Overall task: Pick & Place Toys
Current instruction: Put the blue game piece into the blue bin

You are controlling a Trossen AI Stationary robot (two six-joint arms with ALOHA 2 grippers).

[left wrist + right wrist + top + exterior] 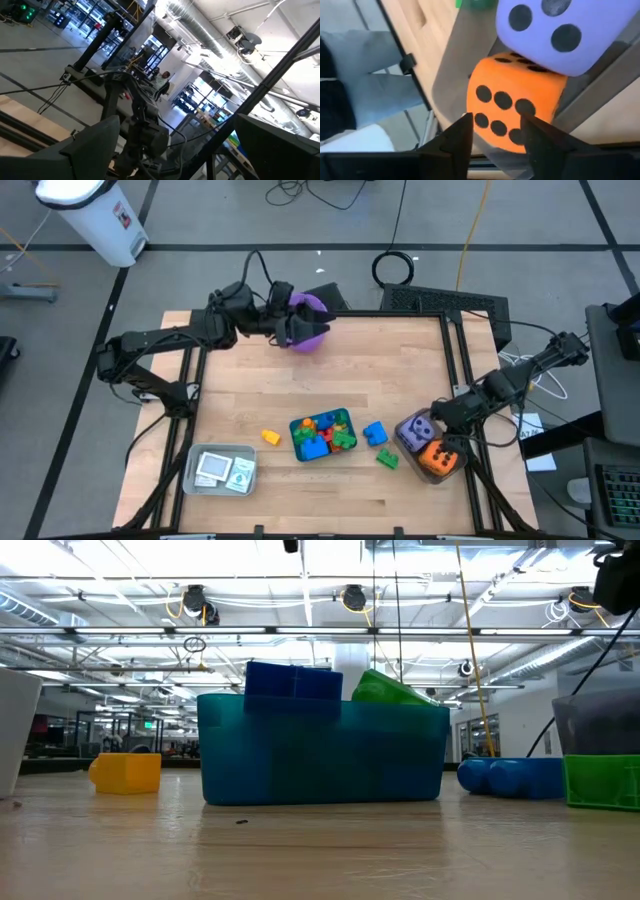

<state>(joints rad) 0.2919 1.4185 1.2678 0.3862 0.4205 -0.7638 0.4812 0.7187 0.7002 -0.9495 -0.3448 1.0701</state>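
While the right gripper (492, 132) hangs just over the orange die (515, 102), its jaws stand parted on either side of that die's near face and pinch nothing, so the step in hand looks like a release: the die sits in the clear tray (452, 471) at about four o'clock on the table (330, 380), touching the purple die (416, 428) beside it. Loose bricks remain outside the teal tray (322, 434): a yellow brick (270, 437), a blue brick (375, 432) and a green brick (387, 460) near six o'clock. Next, I judge, the right arm must lift clear and reach for one of these. At eleven o'clock the left gripper (290, 325) waits by the purple bucket (308, 320), jaws spread wide.
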